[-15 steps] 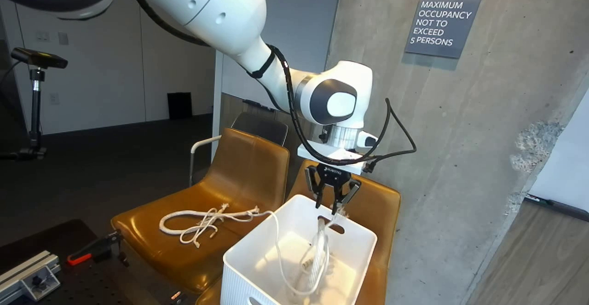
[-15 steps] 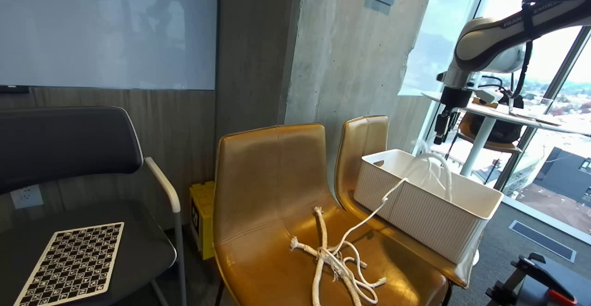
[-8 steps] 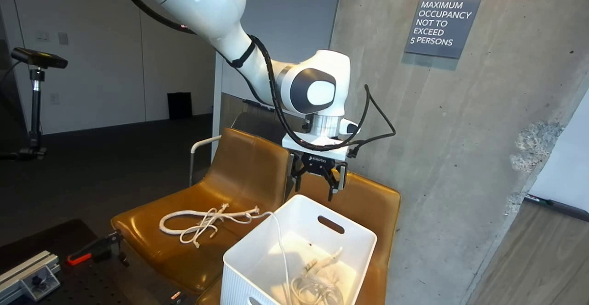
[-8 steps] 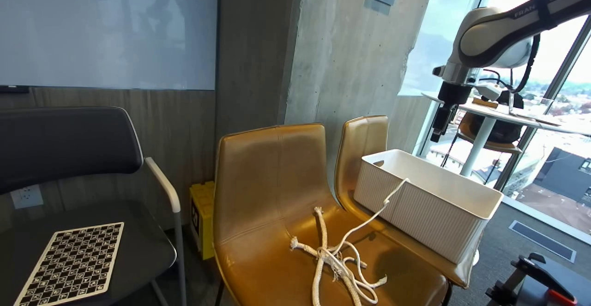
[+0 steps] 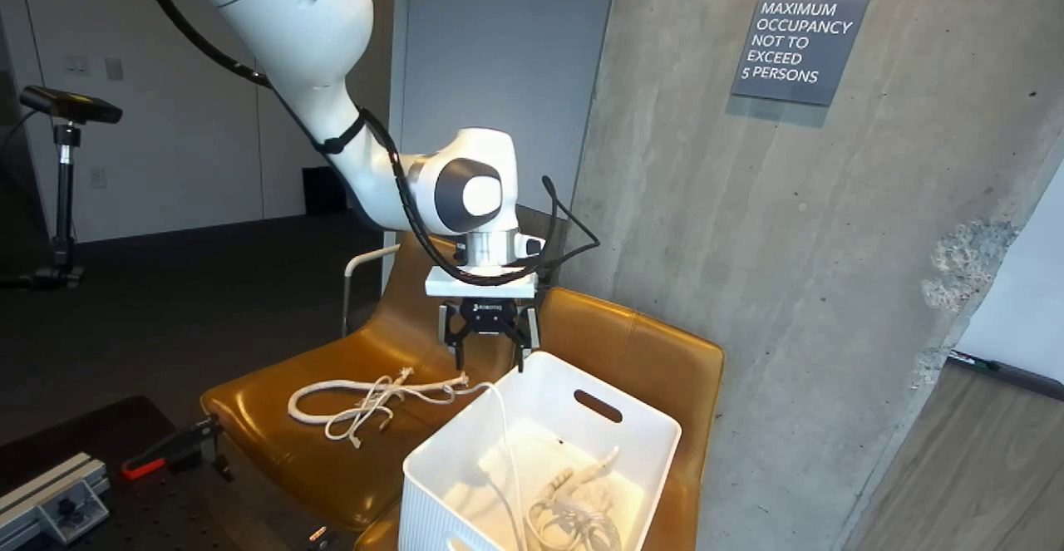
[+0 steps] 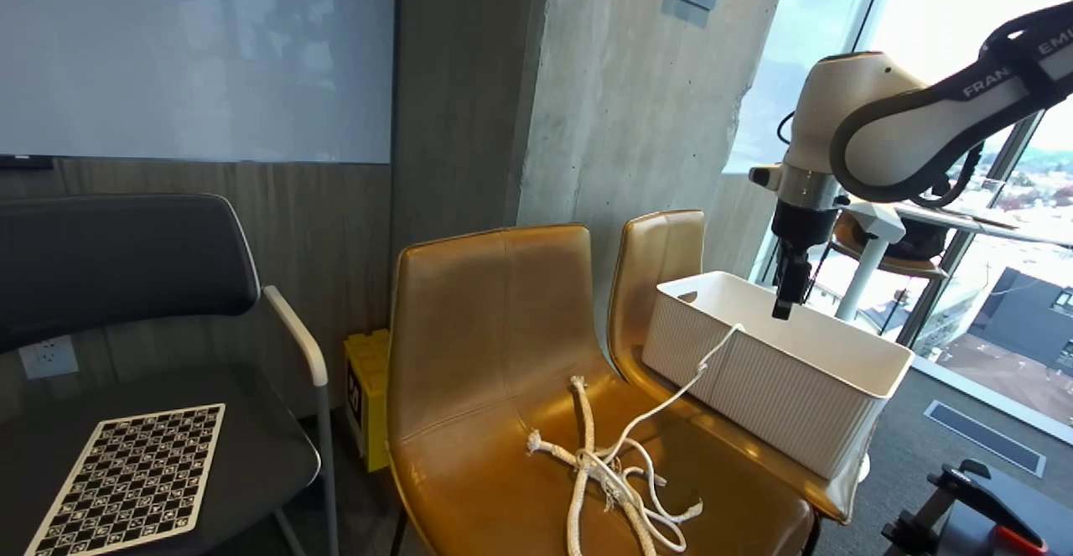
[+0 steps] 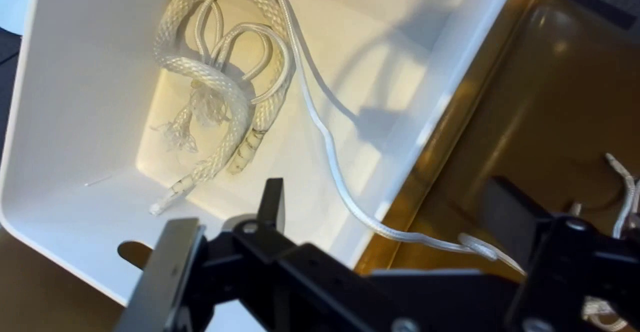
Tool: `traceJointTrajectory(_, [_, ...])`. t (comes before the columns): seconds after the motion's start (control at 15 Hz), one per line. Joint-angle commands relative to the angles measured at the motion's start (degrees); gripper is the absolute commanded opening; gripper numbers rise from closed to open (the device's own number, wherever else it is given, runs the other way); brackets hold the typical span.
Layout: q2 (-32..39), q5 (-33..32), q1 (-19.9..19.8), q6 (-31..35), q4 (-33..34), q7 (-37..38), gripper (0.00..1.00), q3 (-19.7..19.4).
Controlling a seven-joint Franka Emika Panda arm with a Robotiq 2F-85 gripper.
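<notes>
Gray wall (image 5: 831, 202) stands behind two shiny brown chairs (image 6: 503, 313). Your gripper (image 5: 490, 366) is spread wide above one side of the white box (image 6: 754, 388). Down inside you see fat white rope (image 7: 217, 80) lying curled, one tip yellowish, with fuzzy threads (image 7: 182, 134) beside it. Thin white string (image 7: 340, 182) goes over the side to the next chair.

The bin (image 6: 759, 388) looks like ribbed plastic, the rope (image 7: 237, 104) braided fibre, the chair (image 6: 495, 355) glossy leather.
</notes>
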Motion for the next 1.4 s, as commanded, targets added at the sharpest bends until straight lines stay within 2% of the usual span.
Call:
traceJointTrajectory(0.0, [-1.8,-7.5,6.0,3.5,-5.6,5.5,1.0,-0.2])
traceJointTrajectory(0.27, [1.5,-13.6,12.8,2.1,-4.5,11.0,1.0,0.8])
traceJointTrajectory(0.47, [4.8,-15.2,16.1,1.0,-1.9,12.2,1.0,1.8])
traceJointTrajectory(0.87, [13.2,-12.4,18.5,0.7,6.1,11.2,1.0,4.9])
traceJointTrajectory(1.33, [22.9,-9.8,20.1,1.0,17.4,11.1,1.0,6.3])
